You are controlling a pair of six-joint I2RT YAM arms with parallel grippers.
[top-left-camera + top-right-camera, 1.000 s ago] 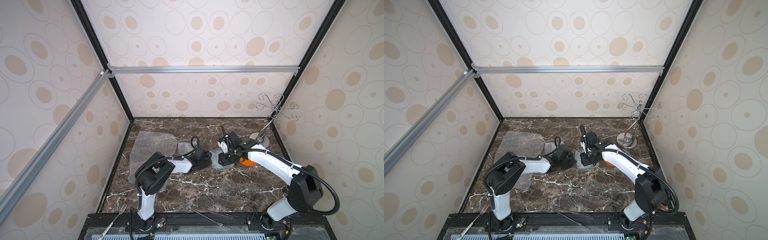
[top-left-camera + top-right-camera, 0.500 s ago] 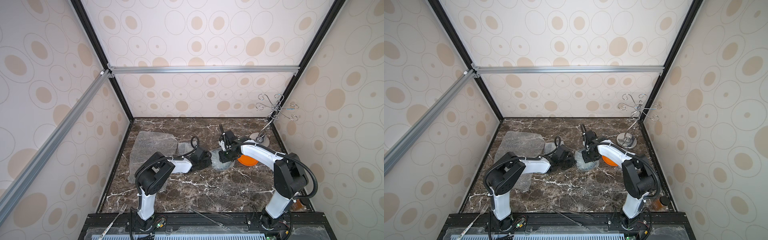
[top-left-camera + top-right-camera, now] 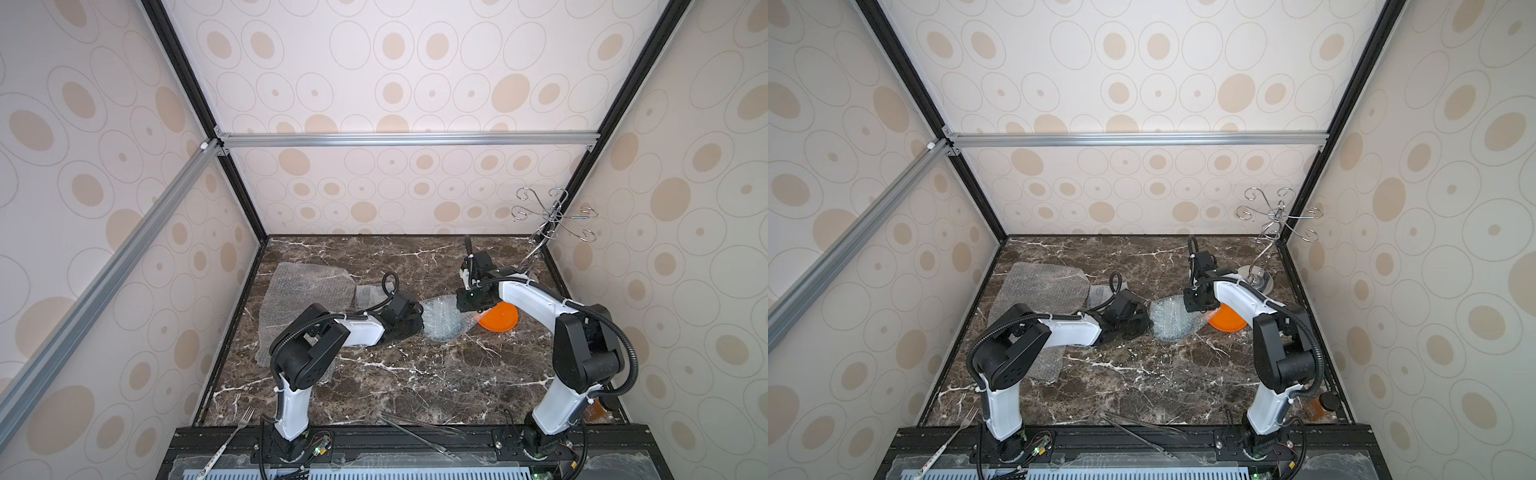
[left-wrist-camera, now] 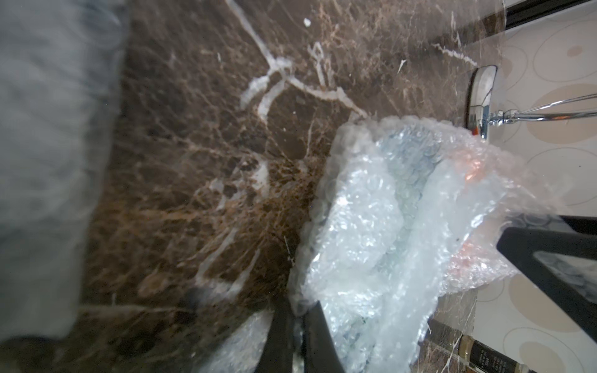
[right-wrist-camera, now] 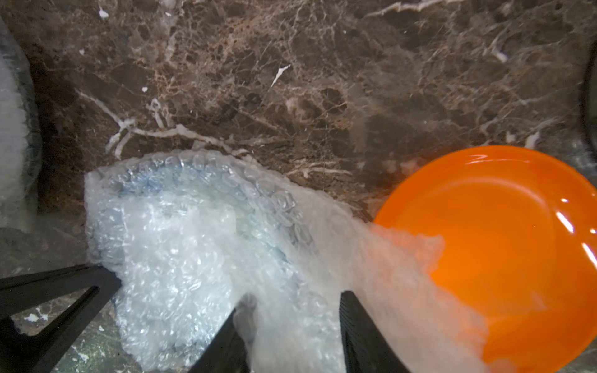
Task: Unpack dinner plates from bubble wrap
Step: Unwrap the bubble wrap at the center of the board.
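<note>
Left claw [image 4: 298, 310] pinches bubble wrap [image 4: 371, 226] edge low, anchoring it; right claw [image 5: 290, 306] half-closed on raised fold, likely peeling it off wrapped plate [image 5: 245, 187]. Orange plate [image 5: 500, 242] lies beside, partly under the wrap.

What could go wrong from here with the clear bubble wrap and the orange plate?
The clear bubble wrap drapes over the round orange plate; pulling it may drag that plate. The left gripper pinches only the wrap's edge; whatever it encloses might tumble onto the brown marble tabletop.
</note>
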